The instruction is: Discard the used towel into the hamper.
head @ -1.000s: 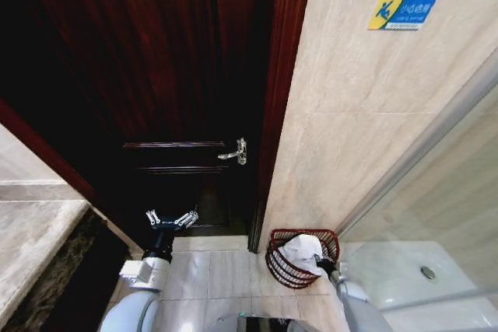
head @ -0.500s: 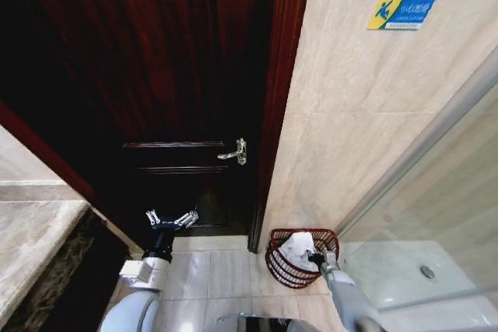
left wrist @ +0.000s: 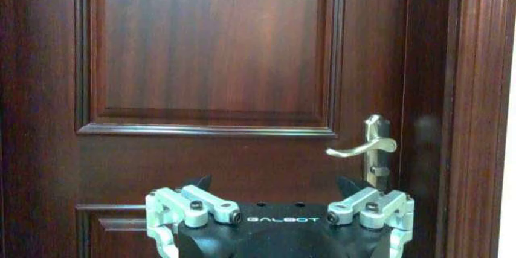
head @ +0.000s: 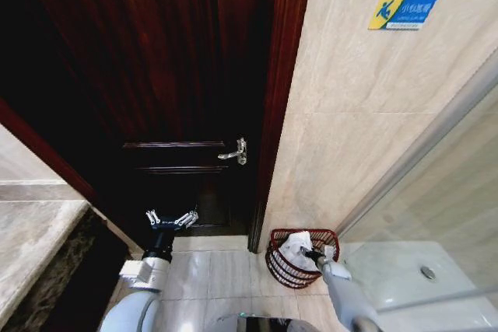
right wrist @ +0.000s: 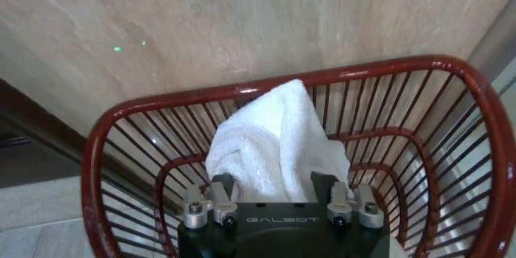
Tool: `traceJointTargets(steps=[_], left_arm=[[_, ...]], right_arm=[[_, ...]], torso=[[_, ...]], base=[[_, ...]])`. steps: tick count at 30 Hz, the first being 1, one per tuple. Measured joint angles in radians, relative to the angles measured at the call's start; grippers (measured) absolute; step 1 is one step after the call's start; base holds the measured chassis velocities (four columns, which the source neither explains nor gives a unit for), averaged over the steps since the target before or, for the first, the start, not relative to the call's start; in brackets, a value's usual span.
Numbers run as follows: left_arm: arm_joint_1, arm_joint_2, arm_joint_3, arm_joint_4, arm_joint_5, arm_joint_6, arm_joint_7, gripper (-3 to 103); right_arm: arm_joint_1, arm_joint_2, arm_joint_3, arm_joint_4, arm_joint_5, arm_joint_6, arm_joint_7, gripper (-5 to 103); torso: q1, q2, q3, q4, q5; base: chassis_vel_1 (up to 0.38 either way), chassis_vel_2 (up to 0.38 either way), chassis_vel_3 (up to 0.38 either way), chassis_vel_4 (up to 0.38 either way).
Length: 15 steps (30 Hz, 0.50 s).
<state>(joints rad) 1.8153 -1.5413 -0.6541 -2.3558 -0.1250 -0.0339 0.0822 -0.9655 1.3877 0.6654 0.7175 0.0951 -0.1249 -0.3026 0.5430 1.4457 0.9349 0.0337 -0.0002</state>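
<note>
White towel [right wrist: 274,143] (crumpled) in hamper [right wrist: 121,125]

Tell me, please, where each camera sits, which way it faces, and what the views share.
Head view: high up, looking down at the door, both arms showing.
Left wrist view: faces the door, left gripper open.
Right wrist view: looks into the hamper, right gripper around the towel.
Shared: head and right wrist views show hamper and towel.

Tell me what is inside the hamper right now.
A white towel stands bunched inside the hamper, with the right end effector at its lower part, fingers on either side. The towel and end effector hide the hamper's bottom, so anything beneath cannot be seen.
</note>
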Motion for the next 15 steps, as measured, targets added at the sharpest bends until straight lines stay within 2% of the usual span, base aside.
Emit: traceJointTargets(steps=[1,2,4,5,8,9,11,13,15], left_arm=[[0.0,0.0,0.0,0.0,0.0,0.0,0.0,100],[0.0,0.0,0.0,0.0,0.0,0.0,0.0,100],[0.0,0.0,0.0,0.0,0.0,0.0,0.0,100],[0.0,0.0,0.0,0.0,0.0,0.0,0.0,100],[0.0,0.0,0.0,0.0,0.0,0.0,0.0,100],[0.0,0.0,0.0,0.0,0.0,0.0,0.0,100],[0.0,0.0,0.0,0.0,0.0,0.0,0.0,100],[0.0,0.0,0.0,0.0,0.0,0.0,0.0,100],[0.0,0.0,0.0,0.0,0.0,0.0,0.0,100]], right_arm=[[0.0,0.0,0.0,0.0,0.0,0.0,0.0,58],[-0.028,-0.001,-0.005,0.05,0.005,-0.009,0.002,71],[-0.072,-0.003,-0.011,0.13,0.011,-0.022,0.008,82],[-0.072,-0.003,-0.011,0.13,0.011,-0.022,0.008,82],[-0.176,-0.016,-0.005,0.295,0.001,-0.019,0.014,96],[-0.176,-0.016,-0.005,0.295,0.001,-0.019,0.014,96],[-0.269,-0.027,0.006,0.432,0.026,-0.017,0.015,99],[-0.314,-0.028,0.014,0.488,0.033,-0.014,0.016,100],[-0.415,-0.018,0.039,0.618,0.056,0.002,0.033,100]], torso=[[0.0,0.0,0.0,0.0,0.0],[0.0,0.0,0.0,0.0001,-0.0001],[0.0,0.0,0.0,0.0,0.0005],[0.0,0.0,0.0,0.0,0.0005],[0.0,0.0,0.0,0.0001,0.0004],[0.0,0.0,0.0,0.0001,0.0004],[0.0,0.0,0.0,0.0003,-0.0005],[0.0,0.0,0.0,0.0001,-0.0001],[0.0,0.0,0.0,-0.0005,0.0001]], base=[[0.0,0.0,0.0,0.0],[0.0,0.0,0.0,0.0],[0.0,0.0,0.0,0.0],[0.0,0.0,0.0,0.0],[0.0,0.0,0.0,0.0],[0.0,0.0,0.0,0.0],[0.0,0.0,0.0,0.0],[0.0,0.0,0.0,0.0],[0.0,0.0,0.0,0.0]])
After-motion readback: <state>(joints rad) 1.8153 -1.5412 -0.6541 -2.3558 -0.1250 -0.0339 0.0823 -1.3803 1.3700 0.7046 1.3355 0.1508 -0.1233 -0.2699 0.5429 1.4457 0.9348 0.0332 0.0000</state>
